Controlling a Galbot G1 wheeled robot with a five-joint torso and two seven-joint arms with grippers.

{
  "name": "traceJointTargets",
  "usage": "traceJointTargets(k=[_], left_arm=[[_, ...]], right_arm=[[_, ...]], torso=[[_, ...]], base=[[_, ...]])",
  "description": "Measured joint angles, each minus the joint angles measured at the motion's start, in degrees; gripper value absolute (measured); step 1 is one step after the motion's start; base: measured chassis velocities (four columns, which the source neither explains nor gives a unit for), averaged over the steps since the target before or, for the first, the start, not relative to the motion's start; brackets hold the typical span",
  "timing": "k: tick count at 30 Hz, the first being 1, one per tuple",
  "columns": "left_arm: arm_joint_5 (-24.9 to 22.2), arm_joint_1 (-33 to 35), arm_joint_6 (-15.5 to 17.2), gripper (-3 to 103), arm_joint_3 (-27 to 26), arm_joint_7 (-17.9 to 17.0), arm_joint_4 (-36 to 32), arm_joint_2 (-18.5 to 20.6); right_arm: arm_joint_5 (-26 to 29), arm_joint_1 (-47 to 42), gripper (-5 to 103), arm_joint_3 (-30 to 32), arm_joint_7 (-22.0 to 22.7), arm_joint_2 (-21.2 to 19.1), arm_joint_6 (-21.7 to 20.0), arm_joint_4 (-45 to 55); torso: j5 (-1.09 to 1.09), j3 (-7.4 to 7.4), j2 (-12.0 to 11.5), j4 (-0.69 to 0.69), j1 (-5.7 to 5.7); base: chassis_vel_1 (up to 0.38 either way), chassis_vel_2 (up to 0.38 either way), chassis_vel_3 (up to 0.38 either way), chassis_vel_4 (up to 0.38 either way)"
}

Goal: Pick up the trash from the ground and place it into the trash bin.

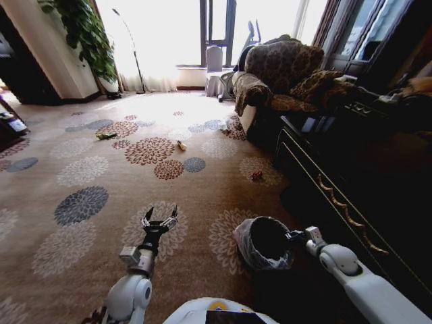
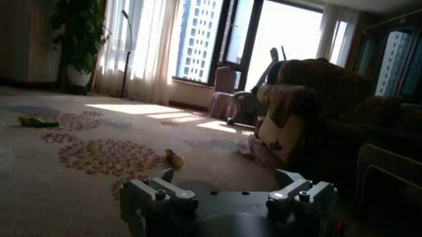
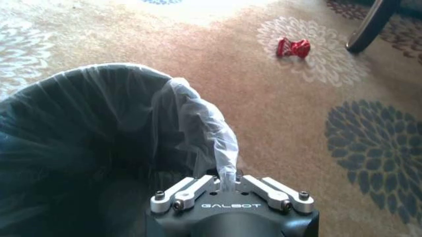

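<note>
Scattered across the flower-patterned carpet (image 1: 81,169), a crushed red can (image 1: 256,175), yellowish piece (image 1: 181,145) and green piece (image 1: 105,136) remain uncollected. The black bin's whitish liner (image 1: 248,244) is pinched by the right gripper (image 1: 294,236); the left gripper (image 1: 159,217) is held wide, empty.

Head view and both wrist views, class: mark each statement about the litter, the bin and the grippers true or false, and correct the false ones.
1. The right gripper is shut on the bin's liner bag. True.
2. The red can lies inside the trash bin. False: it lies on the carpet, apart from the bin.
3. The left gripper is open and holds nothing. True.
4. The green piece lies closer to the bin than the red can does. False: it lies far off on the robot's left, near the plant.
5. The yellowish piece lies on the carpet. True.
</note>
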Motion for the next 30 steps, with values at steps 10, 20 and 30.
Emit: traceJointTargets(k=[10, 20, 30], left_arm=[[0.1, -0.1, 0.1, 100, 0.4, 0.0, -0.2, 0.4], [0.1, -0.2, 0.1, 100, 0.5, -0.1, -1.1, 0.9], [-0.2, 0.5, -0.8, 100, 0.1, -0.5, -2.2, 1.4]], right_arm=[[0.4, -0.9, 4, 3.5, 6.9, 1.9, 2.6, 4.2], [7.4, -2.7, 4, 9.0, 16.9, 8.0, 9.5, 14.8], [7.0, -5.8, 4, 10.0, 18.4, 12.3, 13.2, 19.0]], torso=[[-0.05, 0.01, 0.0, -0.03, 0.0], [0.0, 0.0, 0.0, 0.0, 0.0], [0.0, 0.0, 0.0, -0.01, 0.0]], base=[[0.0, 0.0, 0.0, 0.0], [0.0, 0.0, 0.0, 0.0], [0.0, 0.0, 0.0, 0.0]])
